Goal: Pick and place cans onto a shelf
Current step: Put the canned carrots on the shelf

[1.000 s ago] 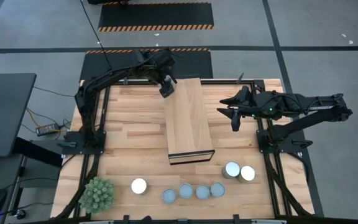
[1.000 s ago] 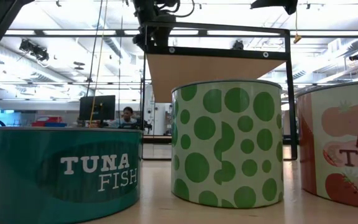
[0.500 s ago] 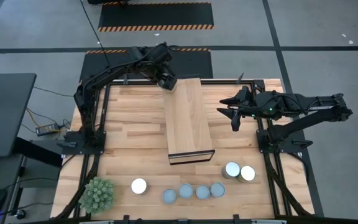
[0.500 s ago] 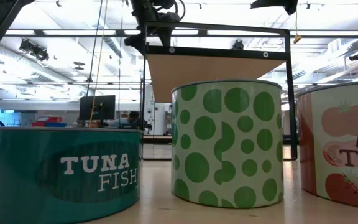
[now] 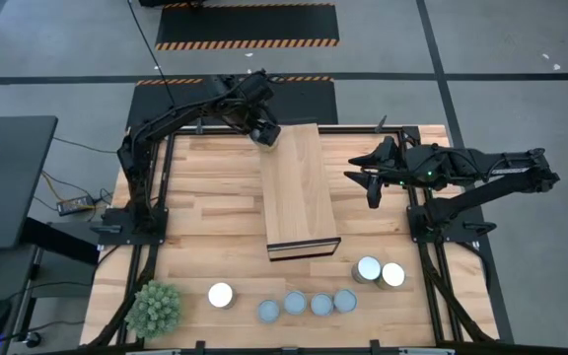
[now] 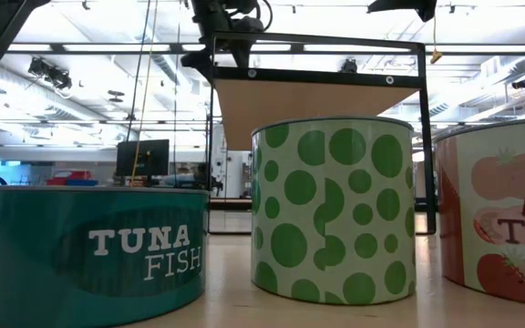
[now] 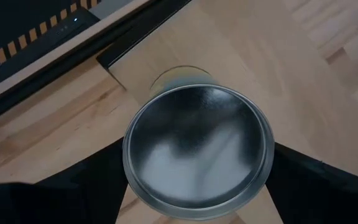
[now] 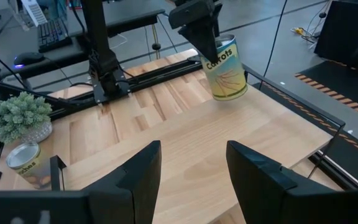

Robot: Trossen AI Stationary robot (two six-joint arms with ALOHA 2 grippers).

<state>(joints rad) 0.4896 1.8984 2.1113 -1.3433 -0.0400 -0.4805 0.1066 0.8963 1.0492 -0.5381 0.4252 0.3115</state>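
My left gripper (image 5: 261, 129) is over the far left corner of the light-wood shelf (image 5: 300, 187), shut on a can (image 8: 226, 70) with a "Carrots" label. The left wrist view looks straight onto that can's round metal end (image 7: 197, 152). My right gripper (image 5: 372, 187) hangs open to the right of the shelf with nothing between its fingers (image 8: 138, 177). Several more cans stand upright near the table's front edge, among them a bright one (image 5: 221, 295), a row of duller ones (image 5: 308, 304) and a pair (image 5: 380, 272). My left gripper pinches the can's side wall near its upper end (image 8: 214, 52) between its two fingers, one on each side (image 7: 107, 180). The fingers slant down from above. The can hangs tilted below them, its lower end close over the shelf's far corner (image 8: 247, 93); whether it touches the shelf, I cannot tell.
A spiky green plant ball (image 5: 155, 308) sits at the table's front left corner. In the low view a tuna can (image 6: 89, 251), a green-dotted can (image 6: 333, 210) and a tomato can (image 6: 504, 210) fill the foreground. Bare tabletop (image 5: 210, 197) lies on both sides of the shelf.
My left gripper has rolled about its own axis with the can in its hold, staying over the shelf's far left corner. The can has turned with it.
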